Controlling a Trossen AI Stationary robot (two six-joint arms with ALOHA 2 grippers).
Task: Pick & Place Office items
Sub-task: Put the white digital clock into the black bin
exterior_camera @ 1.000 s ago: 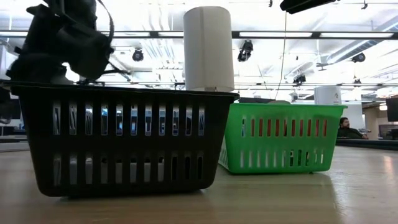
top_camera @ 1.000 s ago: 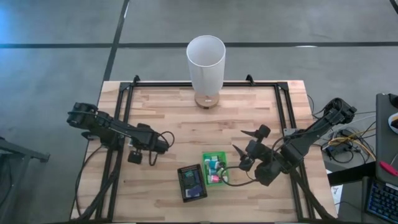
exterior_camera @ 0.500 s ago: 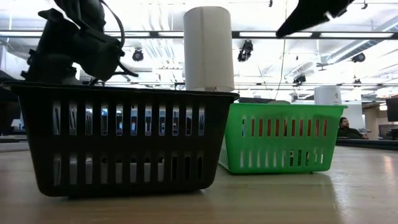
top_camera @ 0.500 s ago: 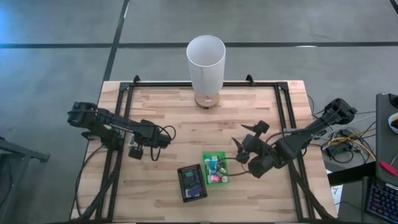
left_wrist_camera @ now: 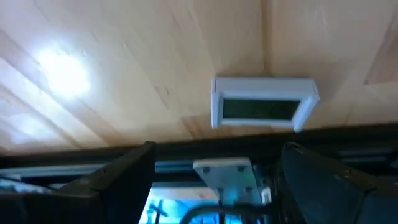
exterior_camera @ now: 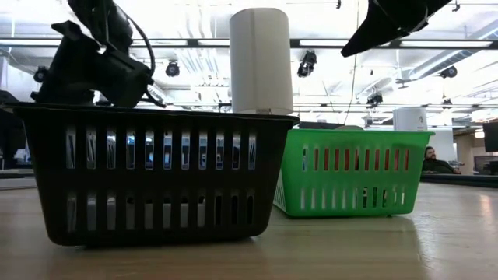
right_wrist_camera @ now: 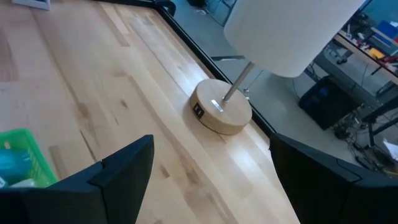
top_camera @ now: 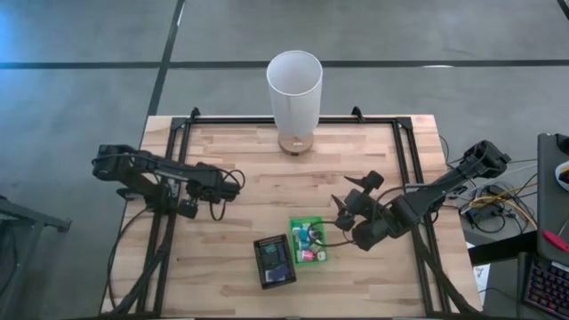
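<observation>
The green tray (top_camera: 308, 241) holds several small items in teal, pink and white. The black tray (top_camera: 274, 260) beside it holds a few bluish ones. My right gripper (top_camera: 354, 203) hangs open above the table just right of the green tray; its wrist view (right_wrist_camera: 211, 140) shows that tray's corner (right_wrist_camera: 18, 155). My left gripper (top_camera: 203, 197) is open near the table's left rail. In its wrist view (left_wrist_camera: 219, 149) a small white block with a dark face (left_wrist_camera: 264, 102) lies flat on the wood just past the fingers, untouched.
The tall white cylinder (top_camera: 294, 87) stands on a round wooden base (right_wrist_camera: 221, 112) at the far edge. Black rails (top_camera: 175, 169) frame the table. In the low view the black basket (exterior_camera: 152, 175) and green basket (exterior_camera: 350, 171) stand side by side, with the arms above them.
My left gripper has drawn back toward the table's left and far side and has turned. My right gripper has shifted a little toward the far side and come lower, so its finger now shows in the low view. Trays and items have stayed put.
</observation>
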